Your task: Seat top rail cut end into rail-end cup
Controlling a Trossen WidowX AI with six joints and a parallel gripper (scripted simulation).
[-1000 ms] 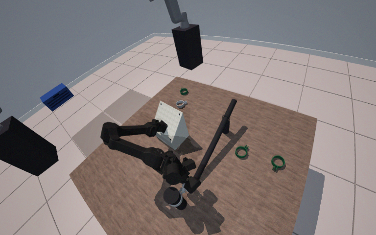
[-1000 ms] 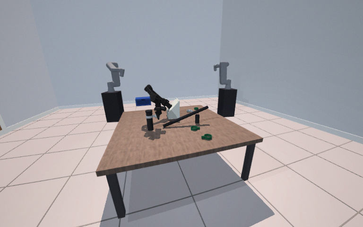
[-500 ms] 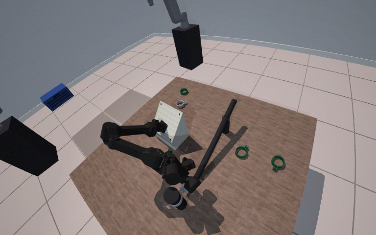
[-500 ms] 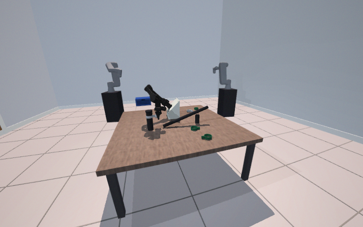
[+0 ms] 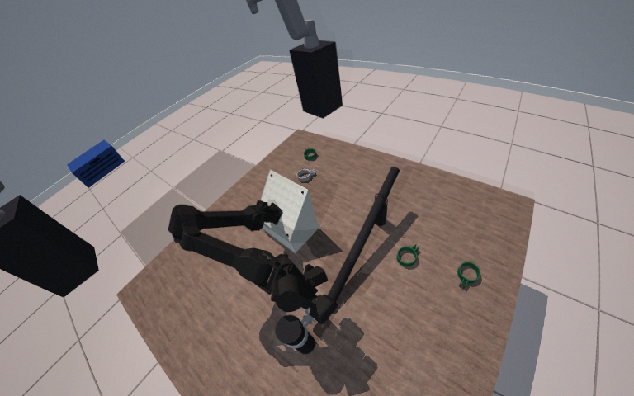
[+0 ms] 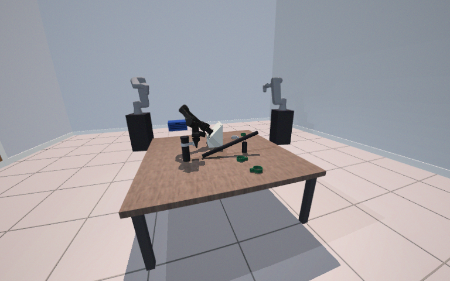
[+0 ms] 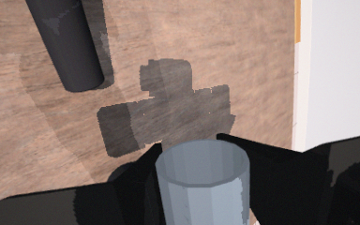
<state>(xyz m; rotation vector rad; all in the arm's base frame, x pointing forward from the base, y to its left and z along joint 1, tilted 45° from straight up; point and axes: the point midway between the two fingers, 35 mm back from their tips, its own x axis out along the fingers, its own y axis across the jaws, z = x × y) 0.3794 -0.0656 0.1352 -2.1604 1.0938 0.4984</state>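
A: Grey walls, pale floor tiles, and a brown wooden table [image 6: 166, 185] under the arm. What is the gripper [image 7: 202, 187] doing?

B: It is closed on the rail-end cup [image 7: 202, 180], the pale grey-blue tube. In the wrist view a black finger [image 7: 281, 183] presses on each side, and the cup's open mouth faces towards the camera.

A: And the top rail [image 5: 360, 238]?

B: Not in the cup. Its cut end [image 7: 70, 47] shows ahead of the gripper and off to one side, down by the table top with bare wood between it and the cup's mouth. From there the rail climbs away from the gripper, through the loop cap [image 5: 380, 200] on the small post at the far side.

A: Where is the big post [image 5: 290, 329]?

B: Just beside the gripper, upright. The brace band [image 6: 186, 143] sits in the post's upper part, below the cap, at about the height of the fingertips in the exterior view.

A: Anything else close by?

B: A white wedge block [image 5: 285, 205] stands behind the gripper. Two green rings [image 5: 399, 256] [image 5: 459, 272] lie flat on the table beyond the rail, well apart from the gripper.
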